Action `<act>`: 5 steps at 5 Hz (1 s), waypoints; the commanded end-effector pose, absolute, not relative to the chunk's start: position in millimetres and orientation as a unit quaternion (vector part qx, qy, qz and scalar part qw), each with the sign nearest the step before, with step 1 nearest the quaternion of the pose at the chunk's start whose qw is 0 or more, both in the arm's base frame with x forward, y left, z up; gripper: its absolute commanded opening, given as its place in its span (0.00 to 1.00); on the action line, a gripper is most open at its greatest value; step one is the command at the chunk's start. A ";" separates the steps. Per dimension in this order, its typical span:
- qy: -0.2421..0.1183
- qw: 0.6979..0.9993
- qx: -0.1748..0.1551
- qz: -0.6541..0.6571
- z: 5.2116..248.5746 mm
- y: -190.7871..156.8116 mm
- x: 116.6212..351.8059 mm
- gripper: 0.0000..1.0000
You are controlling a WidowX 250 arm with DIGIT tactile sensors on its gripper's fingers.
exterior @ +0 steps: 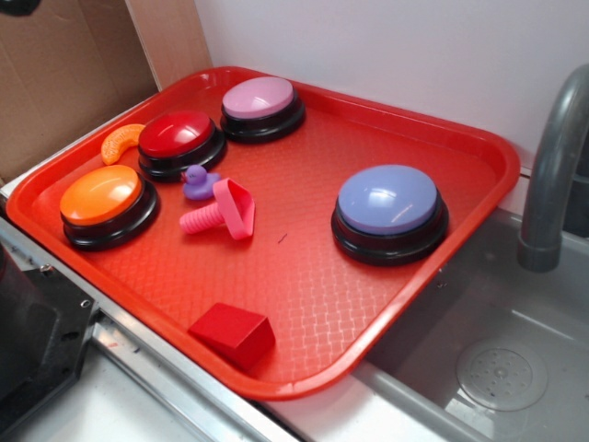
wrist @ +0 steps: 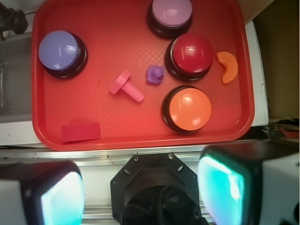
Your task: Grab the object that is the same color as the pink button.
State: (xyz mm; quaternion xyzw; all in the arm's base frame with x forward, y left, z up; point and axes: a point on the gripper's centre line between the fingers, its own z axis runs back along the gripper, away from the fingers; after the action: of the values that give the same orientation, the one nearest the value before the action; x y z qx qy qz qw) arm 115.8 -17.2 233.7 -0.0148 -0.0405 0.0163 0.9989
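Observation:
A hot-pink toy bolt (exterior: 221, 210) (wrist: 126, 87) lies on its side near the middle of the red tray (exterior: 313, 295) (wrist: 140, 136). The pink button (exterior: 261, 106) (wrist: 171, 15), a pale mauve dome on a black base, stands at the tray's far edge. My gripper (wrist: 140, 192) hangs high above the tray's near rim, over the robot's black base. It is open, with its two teal pads (wrist: 61, 197) far apart and nothing between them. The gripper is out of the exterior view.
On the tray are a dark red button (exterior: 179, 143) (wrist: 191, 55), an orange button (exterior: 106, 204) (wrist: 187, 108), a lavender-blue button (exterior: 388, 210) (wrist: 60, 51), a tiny purple duck (exterior: 196, 181) (wrist: 155, 74), a red wedge block (exterior: 232, 333) (wrist: 80, 131) and an orange slice (exterior: 120, 143) (wrist: 228, 66). A sink and grey faucet (exterior: 552, 166) lie to the right.

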 end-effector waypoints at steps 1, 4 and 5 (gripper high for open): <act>-0.040 0.999 -0.015 0.016 233.7 -17.2 115.8 1.00; -0.078 0.986 0.032 -0.142 134.8 -22.7 167.4 1.00; -0.102 0.978 0.029 -0.182 94.0 -29.0 178.6 1.00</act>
State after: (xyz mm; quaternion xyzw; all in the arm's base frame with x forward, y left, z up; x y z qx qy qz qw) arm 171.4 -24.1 84.2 0.0273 -0.0806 -0.1750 0.9809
